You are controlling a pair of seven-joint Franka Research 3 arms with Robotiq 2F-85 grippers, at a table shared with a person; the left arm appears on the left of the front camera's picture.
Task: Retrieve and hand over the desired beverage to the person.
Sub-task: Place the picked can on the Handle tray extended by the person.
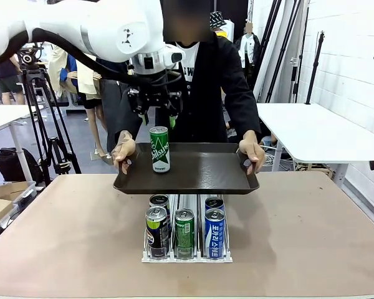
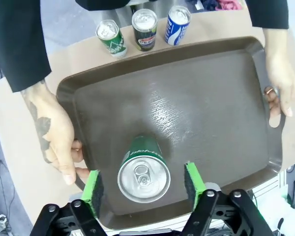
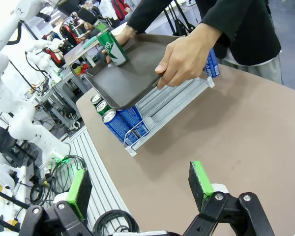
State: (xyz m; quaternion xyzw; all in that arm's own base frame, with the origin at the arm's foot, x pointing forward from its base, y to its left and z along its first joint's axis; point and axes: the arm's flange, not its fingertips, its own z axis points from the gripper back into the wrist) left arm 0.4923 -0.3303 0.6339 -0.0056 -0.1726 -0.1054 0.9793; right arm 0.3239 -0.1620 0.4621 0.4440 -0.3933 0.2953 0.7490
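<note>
Your left claw hung open, gripping nothing, with the green can at its 6 o'clock, upright at 9 o'clock on the tray the person held, so a straight vertical retreat looked safest.

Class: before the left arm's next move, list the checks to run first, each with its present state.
1. Is the green can upright on the tray: ok.
2. Is the left gripper open, pads apart from the can: ok.
3. Do the person's hands grip both tray ends: ok.
4. Is the tray held roughly level: ok.
5. Is the right gripper open, away from the tray: ok.
</note>
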